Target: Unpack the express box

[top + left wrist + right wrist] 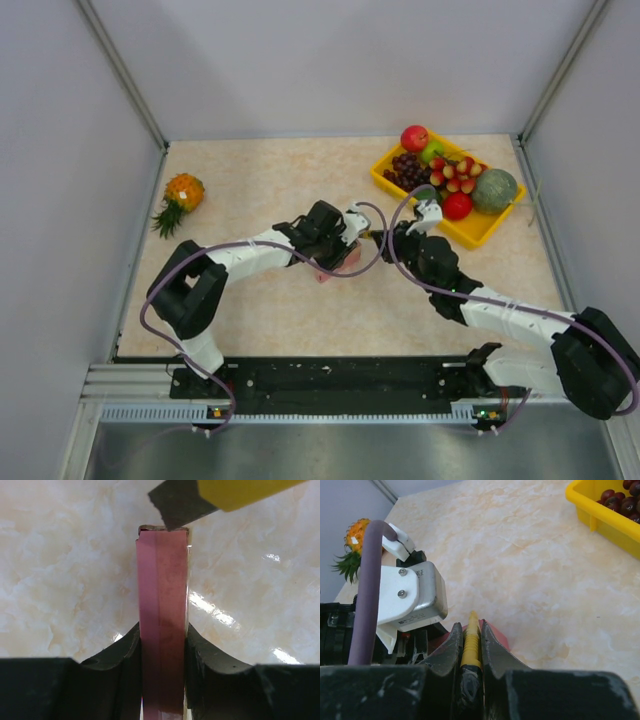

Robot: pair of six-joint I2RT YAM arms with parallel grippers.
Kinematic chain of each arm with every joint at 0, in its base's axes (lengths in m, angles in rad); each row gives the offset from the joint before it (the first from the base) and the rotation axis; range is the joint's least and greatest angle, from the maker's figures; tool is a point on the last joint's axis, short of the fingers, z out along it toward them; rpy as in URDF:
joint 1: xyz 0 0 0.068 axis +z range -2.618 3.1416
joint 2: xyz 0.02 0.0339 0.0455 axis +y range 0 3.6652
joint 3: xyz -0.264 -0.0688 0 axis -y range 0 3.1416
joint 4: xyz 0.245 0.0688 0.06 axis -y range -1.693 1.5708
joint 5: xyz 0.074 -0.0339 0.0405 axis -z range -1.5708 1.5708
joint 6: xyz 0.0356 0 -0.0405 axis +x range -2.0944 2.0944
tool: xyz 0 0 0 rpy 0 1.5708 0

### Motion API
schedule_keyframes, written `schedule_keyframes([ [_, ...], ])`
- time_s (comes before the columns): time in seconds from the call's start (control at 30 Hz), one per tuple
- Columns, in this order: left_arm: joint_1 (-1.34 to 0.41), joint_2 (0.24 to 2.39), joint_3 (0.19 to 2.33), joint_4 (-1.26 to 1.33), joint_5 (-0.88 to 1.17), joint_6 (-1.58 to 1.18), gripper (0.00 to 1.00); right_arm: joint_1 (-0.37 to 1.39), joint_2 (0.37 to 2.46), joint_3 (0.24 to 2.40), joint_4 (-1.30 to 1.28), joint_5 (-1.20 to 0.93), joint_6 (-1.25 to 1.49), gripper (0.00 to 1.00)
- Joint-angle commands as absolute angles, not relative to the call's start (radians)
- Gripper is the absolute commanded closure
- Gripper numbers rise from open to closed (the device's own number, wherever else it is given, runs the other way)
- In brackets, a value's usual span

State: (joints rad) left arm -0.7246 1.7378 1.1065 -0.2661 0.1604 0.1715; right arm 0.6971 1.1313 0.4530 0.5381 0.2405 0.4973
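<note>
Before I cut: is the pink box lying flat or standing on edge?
On edge: express box shows its narrow side in the left wrist view, clamped in the left gripper, knife at its far end.

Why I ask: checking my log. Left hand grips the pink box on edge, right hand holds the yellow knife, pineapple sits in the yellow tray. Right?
Not the pineapple: the top external view shows it on the table at far left, apart from the yellow tray. The left hand does grip the pink box on edge; the right hand holds the yellow knife.
</note>
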Motion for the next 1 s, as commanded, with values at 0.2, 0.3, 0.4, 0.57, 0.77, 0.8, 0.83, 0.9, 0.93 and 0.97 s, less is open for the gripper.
schedule_keyframes([
  [0.2, -0.750, 1.726, 1.075, -0.333, 0.072, 0.215, 0.67, 0.669, 1.190, 0.446, 0.681, 0.178, 0.408, 1.00],
  [0.3, -0.752, 1.721, 1.065, -0.333, 0.077, 0.224, 0.68, 0.663, 1.181, 0.436, 0.689, 0.189, 0.397, 1.00],
  [0.4, -0.752, 1.718, 1.058, -0.328, 0.075, 0.227, 0.69, 0.649, 1.186, 0.434, 0.687, 0.160, 0.397, 1.00],
  [0.57, -0.752, 1.717, 1.057, -0.328, 0.077, 0.229, 0.71, 0.640, 1.207, 0.436, 0.687, 0.111, 0.393, 1.00],
  [0.77, -0.752, 1.720, 1.058, -0.328, 0.081, 0.229, 0.71, 0.637, 1.218, 0.442, 0.687, 0.090, 0.402, 1.00],
  [0.8, -0.752, 1.720, 1.058, -0.328, 0.083, 0.229, 0.71, 0.637, 1.224, 0.443, 0.687, 0.092, 0.402, 1.00],
  [0.83, -0.752, 1.721, 1.058, -0.328, 0.083, 0.229, 0.72, 0.637, 1.226, 0.443, 0.687, 0.094, 0.403, 1.00],
  [0.9, -0.752, 1.721, 1.058, -0.328, 0.086, 0.230, 0.72, 0.638, 1.232, 0.443, 0.689, 0.097, 0.405, 1.00],
  [0.93, -0.752, 1.721, 1.058, -0.327, 0.086, 0.229, 0.72, 0.637, 1.235, 0.443, 0.692, 0.098, 0.408, 1.00],
  [0.97, -0.752, 1.721, 1.058, -0.328, 0.086, 0.229, 0.72, 0.637, 1.236, 0.443, 0.693, 0.098, 0.408, 1.00],
])
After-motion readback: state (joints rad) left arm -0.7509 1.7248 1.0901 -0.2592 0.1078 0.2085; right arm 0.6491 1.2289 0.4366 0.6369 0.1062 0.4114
